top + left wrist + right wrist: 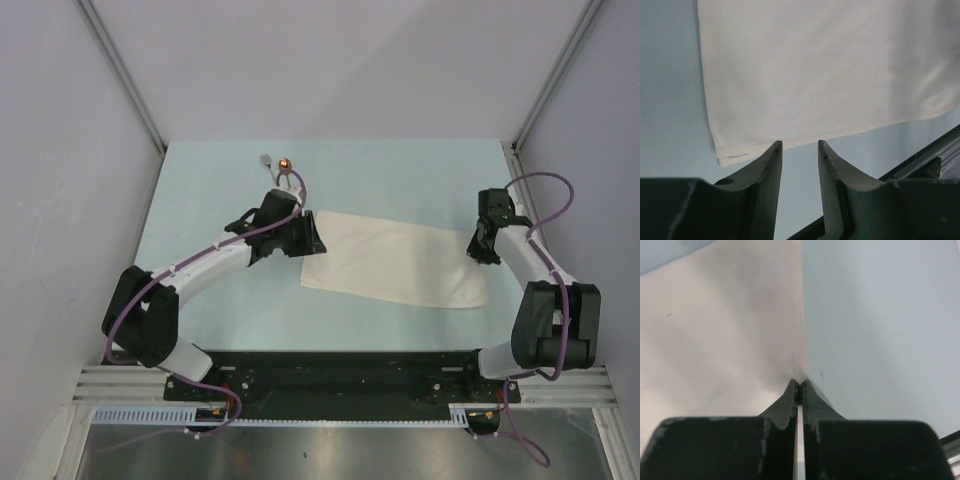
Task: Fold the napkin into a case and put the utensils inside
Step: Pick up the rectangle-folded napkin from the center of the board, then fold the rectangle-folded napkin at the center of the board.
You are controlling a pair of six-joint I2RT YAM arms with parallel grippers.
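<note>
I see the napkin (395,262) folded flat on the worktop (420,175): light, limp, so I'd take edges or corners. My left claw (799,146) gapes at its left end; right claw (799,384) pinches its right edge. Beyond: fork (265,160), spoon (285,162).

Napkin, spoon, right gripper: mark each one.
napkin (395,260), top view, middle of the cloth.
spoon (285,162), top view, copper bowl.
right gripper (800,384), right wrist view, between shut fingertips pinching the napkin.
</note>
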